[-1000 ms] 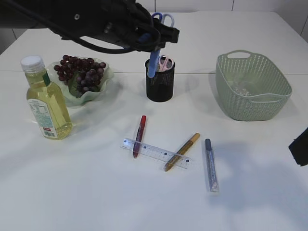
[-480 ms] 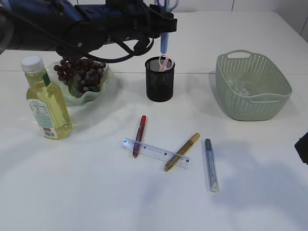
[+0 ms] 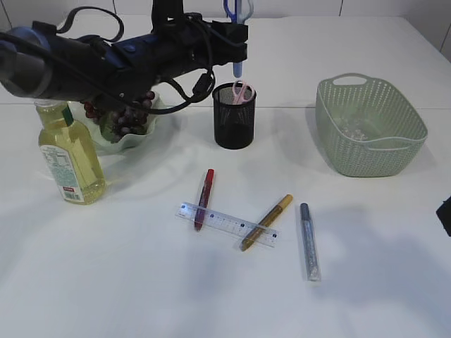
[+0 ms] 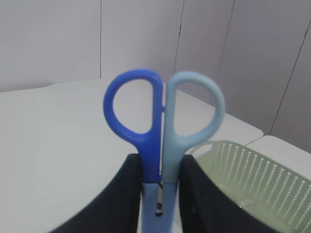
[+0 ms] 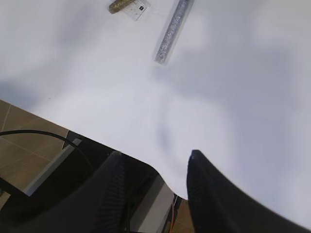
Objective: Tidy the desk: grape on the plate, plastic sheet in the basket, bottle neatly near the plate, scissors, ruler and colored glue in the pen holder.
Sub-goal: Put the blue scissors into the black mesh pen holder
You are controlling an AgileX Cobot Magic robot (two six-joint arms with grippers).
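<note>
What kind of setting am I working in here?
Probably a staged desk-tidying setup on a white table: a mesh pen holder, a ruler with glue sticks lying loose, and a green basket. Plain panelled walls behind suggest a lab room.

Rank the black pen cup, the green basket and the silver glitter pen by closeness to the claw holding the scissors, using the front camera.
From the left gripper, shut on the scissors:
1. Pen holder, directly beneath it.
2. Basket, off to the right.
3. Silver glue pen, at the front of the table.
</note>
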